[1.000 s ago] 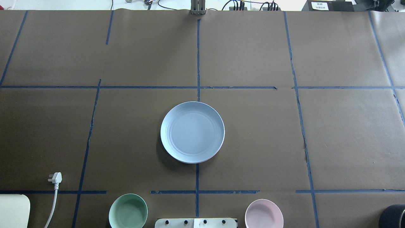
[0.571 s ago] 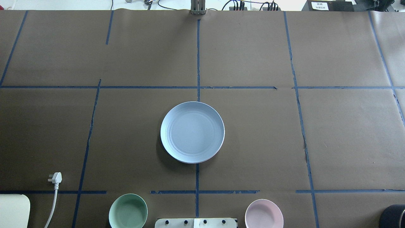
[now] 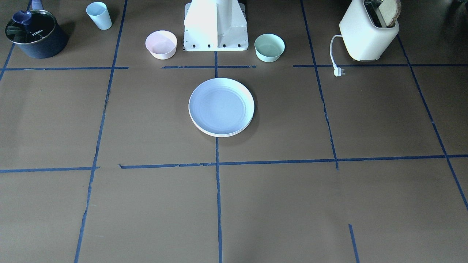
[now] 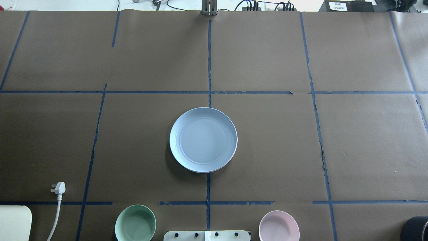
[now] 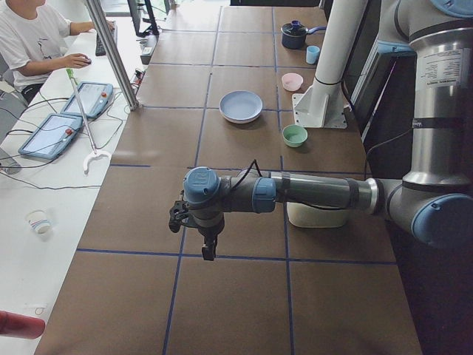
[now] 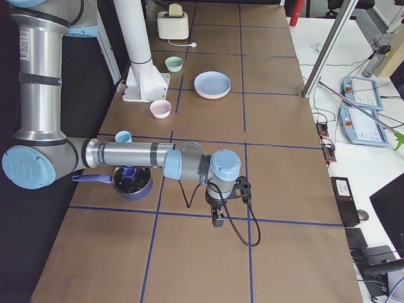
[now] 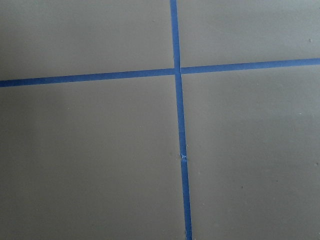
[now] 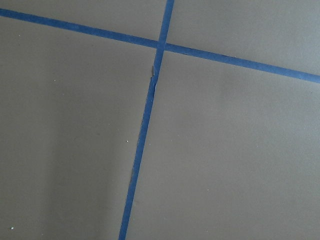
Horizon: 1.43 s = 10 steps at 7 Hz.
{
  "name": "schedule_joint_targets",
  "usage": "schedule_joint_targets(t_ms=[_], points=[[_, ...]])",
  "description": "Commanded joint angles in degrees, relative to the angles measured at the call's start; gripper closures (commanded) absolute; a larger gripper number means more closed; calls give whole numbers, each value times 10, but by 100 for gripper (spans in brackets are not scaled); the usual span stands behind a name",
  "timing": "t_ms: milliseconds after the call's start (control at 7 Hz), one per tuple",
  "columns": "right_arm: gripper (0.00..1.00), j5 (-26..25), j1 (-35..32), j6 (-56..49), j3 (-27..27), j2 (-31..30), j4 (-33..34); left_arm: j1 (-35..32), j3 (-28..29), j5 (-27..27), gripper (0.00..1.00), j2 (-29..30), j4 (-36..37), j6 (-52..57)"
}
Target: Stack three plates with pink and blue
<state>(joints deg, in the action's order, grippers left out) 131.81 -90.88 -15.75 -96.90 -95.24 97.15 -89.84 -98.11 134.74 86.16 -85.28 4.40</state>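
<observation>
The left gripper (image 5: 209, 254) hung pointing straight down above the surface (image 4: 267, 134), well out from the robot base (image 4: 206, 235) on its left side. It showed only small in a side view, so how far it stood open I cannot tell, but it held nothing. A white plug (image 4: 59, 188) on its cord lay flat well to the left of the base. A smooth round mint bowl (image 4: 135, 223) stood just left of the base.

Straight out in front of the base, apart from it, lay the blue plate (image 4: 203, 139). It lay flat with its hollow upward, round and so without a long axis, matte, with faint rings inside the rim. It sat astride the blue tape line running out from the base. Under its edge thin pale rims (image 3: 220, 134) peeked out, seemingly two more plates, pinkish and cream, though too narrow to separate surely.

A small pink bowl (image 4: 279, 226) stood just right of the base. Further right of the base stood a dark lidded pot (image 3: 34, 34).

The right gripper (image 6: 216, 221) hung downward over the brown paper surface, well out on the base's right side. Its opening also cannot be told, but it too held nothing.
</observation>
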Motion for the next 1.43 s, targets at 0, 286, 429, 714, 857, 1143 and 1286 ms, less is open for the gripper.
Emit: schedule_joint_targets(t_ms=[0, 286, 429, 714, 857, 1143, 1286], points=[[0, -2, 0, -3, 1, 1, -1, 1, -1, 0, 0, 0, -1, 1], [0, -2, 0, 0, 0, 1, -1, 1, -1, 8, 0, -5, -12, 1], [0, -2, 0, 2, 0, 1, -1, 1, -1, 8, 0, -6, -12, 0], [0, -2, 0, 3, 0, 1, -1, 1, -7, 24, 0, -8, -11, -1], [0, -1, 0, 3, 0, 1, 0, 1, -5, 23, 0, -9, -9, -2], [0, 6, 7, 4, -1, 3, -1, 3, 3, 18, 0, -6, -10, -2], [0, 8, 24, 4, 2, 3, 0, 9, 10, 18, 0, -6, -11, -1]])
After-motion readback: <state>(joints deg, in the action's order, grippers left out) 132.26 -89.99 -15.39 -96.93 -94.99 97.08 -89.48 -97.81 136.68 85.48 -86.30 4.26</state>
